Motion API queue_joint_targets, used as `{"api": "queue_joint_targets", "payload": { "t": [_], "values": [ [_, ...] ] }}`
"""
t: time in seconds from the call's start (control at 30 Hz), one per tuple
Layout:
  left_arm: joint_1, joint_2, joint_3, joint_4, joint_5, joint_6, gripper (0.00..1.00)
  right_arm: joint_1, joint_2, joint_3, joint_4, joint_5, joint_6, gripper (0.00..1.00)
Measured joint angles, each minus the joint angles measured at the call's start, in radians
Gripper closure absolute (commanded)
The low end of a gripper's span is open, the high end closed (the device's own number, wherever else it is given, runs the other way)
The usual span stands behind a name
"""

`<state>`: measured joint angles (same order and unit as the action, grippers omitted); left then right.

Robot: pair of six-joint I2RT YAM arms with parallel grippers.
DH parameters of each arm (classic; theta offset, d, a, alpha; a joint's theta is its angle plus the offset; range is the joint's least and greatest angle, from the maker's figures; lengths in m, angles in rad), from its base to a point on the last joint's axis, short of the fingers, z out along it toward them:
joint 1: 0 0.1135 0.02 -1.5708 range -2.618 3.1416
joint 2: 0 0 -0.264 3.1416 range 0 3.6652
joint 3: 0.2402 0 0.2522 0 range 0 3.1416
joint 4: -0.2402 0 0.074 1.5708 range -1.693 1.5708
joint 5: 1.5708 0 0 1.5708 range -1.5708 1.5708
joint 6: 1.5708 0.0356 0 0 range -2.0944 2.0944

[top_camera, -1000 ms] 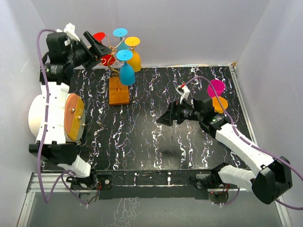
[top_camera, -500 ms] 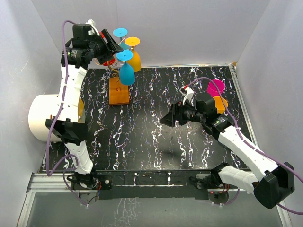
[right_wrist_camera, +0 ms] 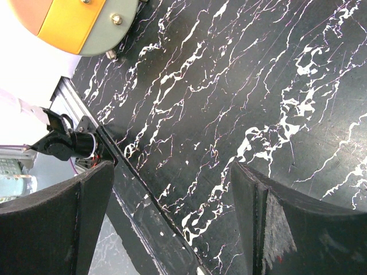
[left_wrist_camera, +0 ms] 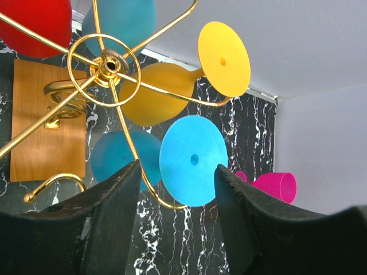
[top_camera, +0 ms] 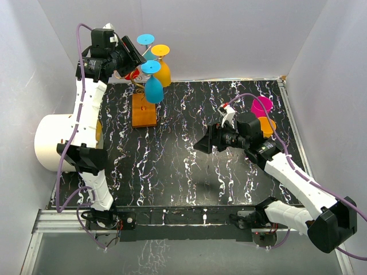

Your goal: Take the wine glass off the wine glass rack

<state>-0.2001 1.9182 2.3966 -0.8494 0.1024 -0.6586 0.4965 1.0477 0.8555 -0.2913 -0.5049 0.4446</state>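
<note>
The gold wire rack (top_camera: pixel 139 80) stands on its orange-brown wooden base (top_camera: pixel 143 110) at the back left. Blue (top_camera: pixel 152 86), yellow (top_camera: pixel 163 66) and red (top_camera: pixel 131 72) wine glasses hang upside down from it. My left gripper (top_camera: pixel 133 57) is open and raised beside the rack top, holding nothing. In the left wrist view the rack's gold hub (left_wrist_camera: pixel 106 64), the blue glass foot (left_wrist_camera: pixel 192 160) and the yellow glass (left_wrist_camera: pixel 166 94) lie beyond the open left gripper (left_wrist_camera: pixel 176 189). My right gripper (top_camera: pixel 202 145) is open and empty above the table's middle.
A pink glass (top_camera: pixel 262 105) and an orange glass (top_camera: pixel 266 125) lie at the right side of the black marbled table (top_camera: pixel 172 166). A white cylinder with an orange lid (top_camera: pixel 51 140) stands at the left edge. White walls enclose the table.
My left gripper swung down from left of the red glass to right beside the rack top, then slowed. My right gripper shifted slightly.
</note>
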Motion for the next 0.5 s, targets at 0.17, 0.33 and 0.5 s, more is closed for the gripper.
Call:
{"api": "queue_joint_targets", "payload": {
  "t": [0.17,0.33,0.5],
  "values": [
    [0.0,0.035,0.005,0.022,-0.001,-0.011,0.52,0.0,-0.002,0.0,0.0,0.002,0.002,0.19],
    [0.001,0.067,0.006,0.039,0.002,-0.022,0.52,0.0,-0.006,0.0,0.0,0.002,0.003,0.19],
    [0.002,0.068,0.006,0.042,0.005,-0.029,0.59,0.0,-0.016,0.0,0.0,0.002,0.003,0.19]
  ]
}}
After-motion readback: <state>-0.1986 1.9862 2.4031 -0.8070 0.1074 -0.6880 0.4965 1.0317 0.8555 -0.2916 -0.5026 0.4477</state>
